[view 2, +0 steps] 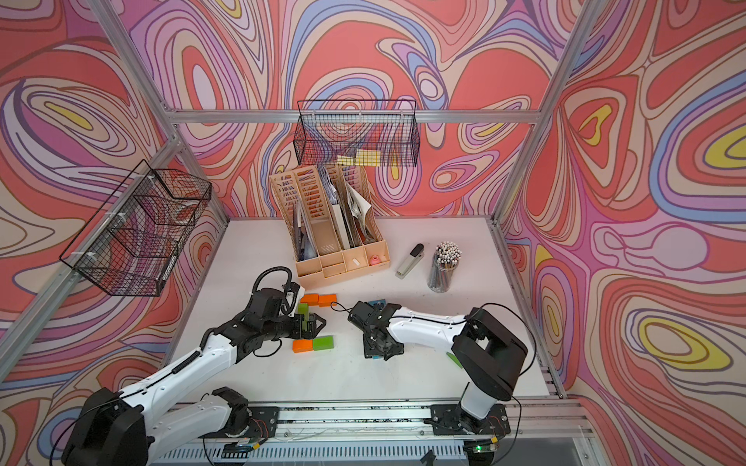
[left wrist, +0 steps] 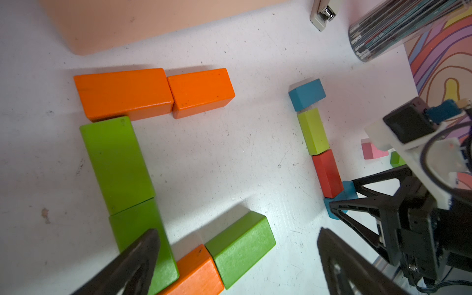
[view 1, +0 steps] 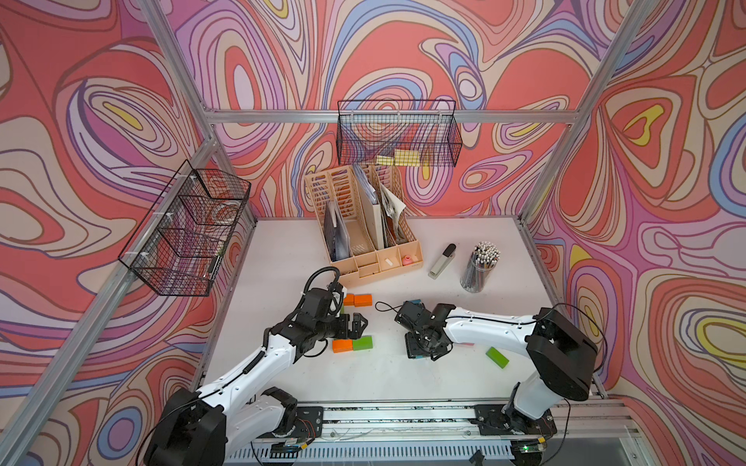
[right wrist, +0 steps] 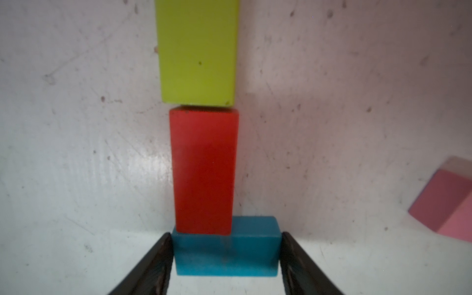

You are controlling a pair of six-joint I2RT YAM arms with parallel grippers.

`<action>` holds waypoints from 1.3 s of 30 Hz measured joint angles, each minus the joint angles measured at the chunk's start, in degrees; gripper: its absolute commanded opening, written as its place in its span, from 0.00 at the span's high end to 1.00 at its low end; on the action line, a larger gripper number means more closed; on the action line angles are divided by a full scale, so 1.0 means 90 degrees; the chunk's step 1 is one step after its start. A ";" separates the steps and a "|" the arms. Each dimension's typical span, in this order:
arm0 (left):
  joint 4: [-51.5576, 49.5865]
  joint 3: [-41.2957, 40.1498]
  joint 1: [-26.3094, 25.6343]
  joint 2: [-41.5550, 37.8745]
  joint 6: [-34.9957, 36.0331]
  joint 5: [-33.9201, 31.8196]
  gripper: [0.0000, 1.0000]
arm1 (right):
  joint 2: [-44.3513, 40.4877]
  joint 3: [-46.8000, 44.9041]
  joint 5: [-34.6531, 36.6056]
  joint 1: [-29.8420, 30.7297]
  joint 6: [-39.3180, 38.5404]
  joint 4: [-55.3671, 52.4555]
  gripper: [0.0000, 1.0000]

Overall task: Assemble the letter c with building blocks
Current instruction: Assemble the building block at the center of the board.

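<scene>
Arms hog the desk (view 1: 363,383), top views barely show the blocks

Left arm (view 1: 250,373) covers the green column (left wrist: 117,163) of the orange-and-green C toward the desk's left edge; left fingers (left wrist: 138,255) spread wide, empty. Right arm (view 1: 484,327) hides the mid-desk row; right fingers (right wrist: 153,265) clamp the ends of a blue block (right wrist: 226,252) touching the red block (right wrist: 204,171). Lime block (right wrist: 196,51) and pink block (right wrist: 444,201) are cut off. Organiser (view 1: 363,226), pencil cup (view 1: 480,266), stapler (view 1: 442,260) sit nearer the far edge.
</scene>
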 measured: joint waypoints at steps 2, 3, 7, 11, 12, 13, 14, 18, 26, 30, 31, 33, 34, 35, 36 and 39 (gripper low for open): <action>0.0000 0.0000 0.0000 0.0000 0.0000 0.0000 0.01 | 0.0000 0.0000 0.0000 0.0000 0.0000 0.0000 0.32; 0.0000 0.0000 0.0000 0.0000 0.0000 -0.0002 0.00 | 0.0000 0.0000 0.0000 0.0000 0.0000 0.0000 0.30; 0.0000 0.0000 0.0000 0.0000 0.0000 -0.0002 0.01 | 0.0005 0.0012 0.0010 0.0000 -0.0022 -0.0017 0.25; -0.0002 0.0000 0.0000 0.0000 0.0000 -0.0002 0.01 | 0.0058 0.0068 0.0005 0.0000 -0.0032 -0.0034 0.27; 0.0000 0.0000 0.0000 0.0000 0.0000 -0.0002 0.01 | 0.0087 0.0080 -0.0002 0.0000 -0.0044 -0.0027 0.27; -0.0002 0.0000 0.0000 0.0000 0.0000 -0.0005 0.01 | 0.0114 0.0092 -0.0012 0.0000 -0.0049 -0.0017 0.28; -0.0002 0.0000 0.0000 0.0000 0.0000 -0.0010 0.01 | 0.0141 0.0102 -0.0019 0.0000 -0.0053 -0.0017 0.29; 0.0000 0.0000 0.0000 0.0000 0.0002 -0.0019 0.01 | 0.0185 0.0104 -0.0051 0.0000 -0.0070 -0.0022 0.31; -0.0002 0.0000 0.0000 0.0000 0.0002 -0.0022 0.00 | 0.0185 0.0104 -0.0036 0.0000 -0.0066 -0.0029 0.34; 0.0000 0.0000 0.0000 0.0000 0.0002 -0.0022 0.01 | 0.0182 0.0104 0.0007 0.0000 -0.0046 -0.0053 0.35; -0.0002 0.0000 0.0000 0.0000 0.0002 -0.0022 0.01 | 0.0182 0.0104 0.0017 0.0000 -0.0046 -0.0056 0.35; -0.0002 0.0000 0.0000 0.0002 0.0002 -0.0022 0.01 | 0.0180 0.0104 0.0024 -0.0002 -0.0044 -0.0061 0.35; -0.0002 0.0000 0.0000 0.0002 0.0002 -0.0022 0.01 | 0.0177 0.0104 0.0029 -0.0002 -0.0044 -0.0061 0.35; 0.0000 0.0000 0.0000 0.0002 0.0005 -0.0019 0.01 | 0.0172 0.0104 0.0036 -0.0010 -0.0044 -0.0061 0.35; 0.0000 0.0000 0.0000 0.0002 0.0002 -0.0022 0.01 | 0.0170 0.0104 0.0041 -0.0015 -0.0044 -0.0058 0.35; 0.0000 0.0000 0.0000 0.0002 0.0005 -0.0019 0.01 | 0.0168 0.0104 0.0049 -0.0015 -0.0046 -0.0058 0.31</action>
